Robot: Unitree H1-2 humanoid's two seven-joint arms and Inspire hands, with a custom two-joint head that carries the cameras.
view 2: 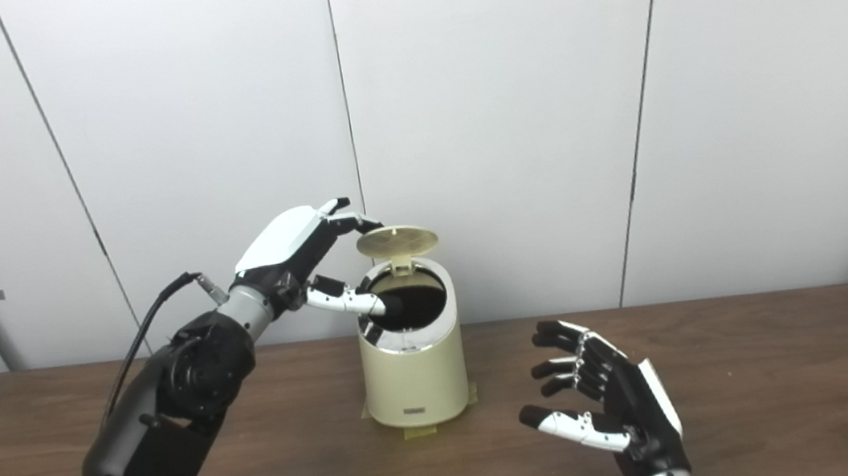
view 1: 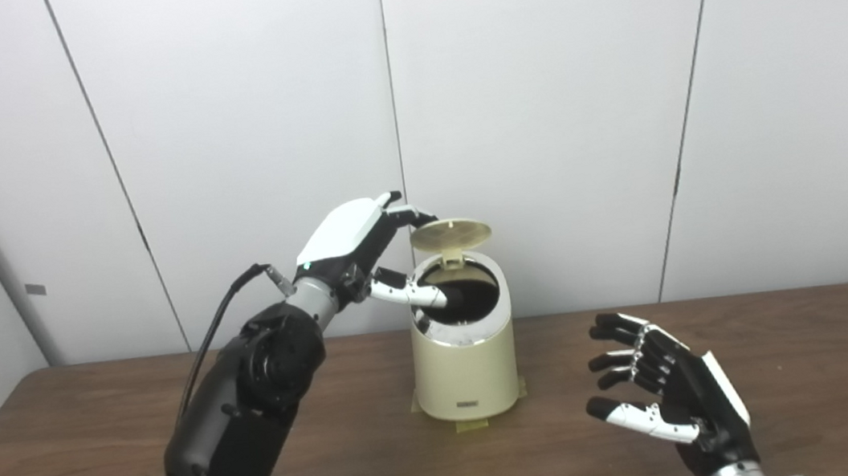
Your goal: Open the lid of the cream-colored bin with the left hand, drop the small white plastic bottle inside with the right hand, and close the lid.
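The cream-colored bin [view 1: 466,370] stands on the wooden table [view 1: 810,352] near the middle, taped down at its base. Its round lid [view 1: 450,233] is raised and stands open behind the dark opening. My left hand [view 1: 361,250] is at the bin's upper left, fingers touching the lid's left edge and thumb reaching over the rim of the opening. My right hand [view 1: 665,386] is open and empty, palm toward the bin, low over the table to the bin's right. No white bottle is in view.
White wall panels [view 1: 536,95] stand close behind the table. A black cable [view 1: 216,324] runs along my left forearm.
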